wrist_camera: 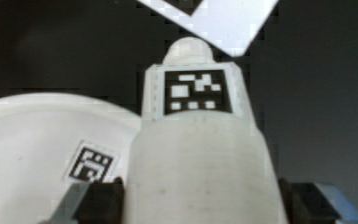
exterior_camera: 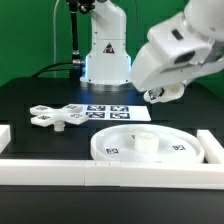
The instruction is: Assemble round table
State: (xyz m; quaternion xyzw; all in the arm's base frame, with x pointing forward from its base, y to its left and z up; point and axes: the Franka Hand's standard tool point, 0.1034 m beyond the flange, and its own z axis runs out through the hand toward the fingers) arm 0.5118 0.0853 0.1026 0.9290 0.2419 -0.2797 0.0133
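My gripper [wrist_camera: 208, 205] is shut on the short thick white cylinder leg [wrist_camera: 201, 140], a dark finger [wrist_camera: 110, 200] on each side of it; the leg's tag faces the wrist camera. In the exterior view the gripper [exterior_camera: 159, 96] hangs above the table at the right, and the hand mostly hides the leg. The large rimmed round disc [exterior_camera: 150, 146] lies flat at the front, with a raised hub [exterior_camera: 143, 142] in its middle. Part of the disc [wrist_camera: 43, 140] shows beside the leg in the wrist view. The flat cross-shaped foot piece [exterior_camera: 55, 117] lies at the exterior view's left.
The marker board [exterior_camera: 112, 112] lies behind the disc; its corner [wrist_camera: 220, 20] shows in the wrist view. Long white border rails run along the front [exterior_camera: 90, 170], the left [exterior_camera: 5, 134] and the right [exterior_camera: 212, 146]. The robot base [exterior_camera: 105, 50] stands at the back.
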